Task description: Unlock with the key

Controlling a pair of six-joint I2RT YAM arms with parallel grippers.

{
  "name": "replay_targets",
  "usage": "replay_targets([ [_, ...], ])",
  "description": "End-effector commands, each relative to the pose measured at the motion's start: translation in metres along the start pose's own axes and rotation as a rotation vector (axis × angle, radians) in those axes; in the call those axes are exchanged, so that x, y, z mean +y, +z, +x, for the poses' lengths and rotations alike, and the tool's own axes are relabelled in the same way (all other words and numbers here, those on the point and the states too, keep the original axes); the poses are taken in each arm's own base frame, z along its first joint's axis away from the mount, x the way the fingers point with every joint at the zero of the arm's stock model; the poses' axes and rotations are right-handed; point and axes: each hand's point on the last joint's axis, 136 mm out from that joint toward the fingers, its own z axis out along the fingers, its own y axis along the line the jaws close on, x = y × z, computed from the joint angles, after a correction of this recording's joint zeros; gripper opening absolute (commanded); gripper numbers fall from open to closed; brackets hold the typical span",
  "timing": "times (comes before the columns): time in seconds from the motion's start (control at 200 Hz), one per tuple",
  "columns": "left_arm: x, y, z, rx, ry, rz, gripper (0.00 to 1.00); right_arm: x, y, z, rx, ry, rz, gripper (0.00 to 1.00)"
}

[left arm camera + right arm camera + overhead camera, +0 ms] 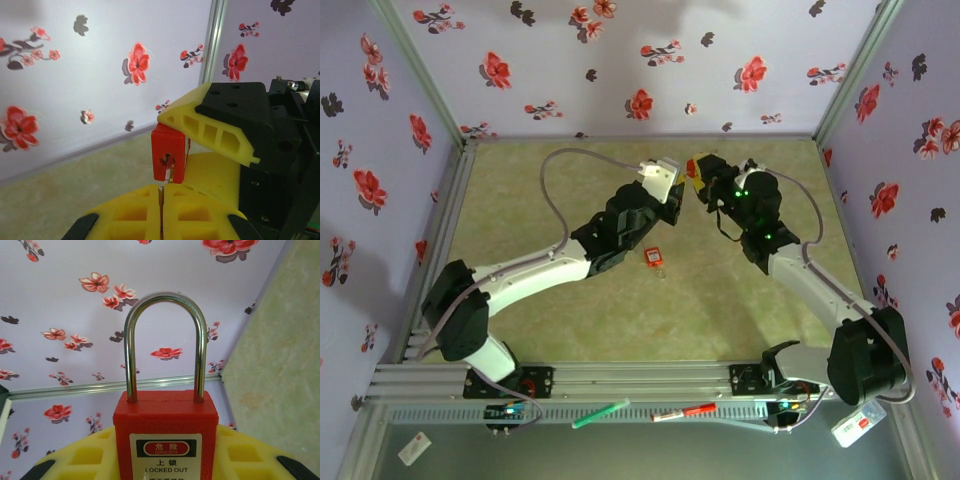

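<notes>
Flowered wallpaper is seen on every side, with a mottled green tabletop (520,200) below. Above its far middle, a red plastic padlock (165,415) is clamped between the yellow fingers of the right gripper (165,440), and both legs of its steel shackle (165,302) are seated in the body. A thin brass key (160,192) is pinched in the tightly clenched left gripper (161,200), with its tip brought up to the keyway in the padlock's underside. A small red tag (657,257) is seen lying on the tabletop near the middle, apart from both grippers.
</notes>
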Motion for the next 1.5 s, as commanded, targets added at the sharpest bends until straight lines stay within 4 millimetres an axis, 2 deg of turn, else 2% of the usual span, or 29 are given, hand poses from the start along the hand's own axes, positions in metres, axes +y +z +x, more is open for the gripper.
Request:
replay_targets([
  [0.0,-0.007,0.008,-0.017,-0.093,0.058,0.007,0.0,0.01,-0.008,0.076,0.334,0.03,-0.046,0.0],
  [0.12,0.005,0.013,-0.02,-0.052,-0.09,0.054,0.0,0.008,-0.01,0.077,0.337,-0.009,-0.025,0.0],
  [0.31,0.01,0.018,-0.014,-0.021,-0.336,0.158,0.0,0.011,-0.015,0.079,0.341,-0.072,-0.009,0.0],
  [0.415,0.023,0.02,-0.014,-0.042,-0.476,0.177,0.0,0.013,-0.016,0.08,0.346,-0.08,-0.011,0.0],
  [0.65,0.024,0.023,-0.017,-0.068,-0.591,0.219,0.0,0.015,-0.019,0.081,0.348,-0.067,-0.021,0.0],
  [0.81,0.016,0.016,-0.018,-0.116,-0.496,0.2,0.0,0.018,-0.019,0.08,0.348,-0.012,-0.05,0.0],
  [1.015,0.0,0.019,-0.005,-0.089,-0.236,0.14,0.0,0.02,-0.019,0.078,0.347,0.028,-0.071,0.0],
  [1.28,-0.006,0.026,0.002,-0.043,0.079,0.108,0.0,0.02,-0.019,0.077,0.353,0.033,-0.068,0.0],
  [1.495,-0.008,0.028,0.017,-0.023,0.187,0.151,0.0,0.023,-0.018,0.078,0.36,0.03,-0.073,0.0],
])
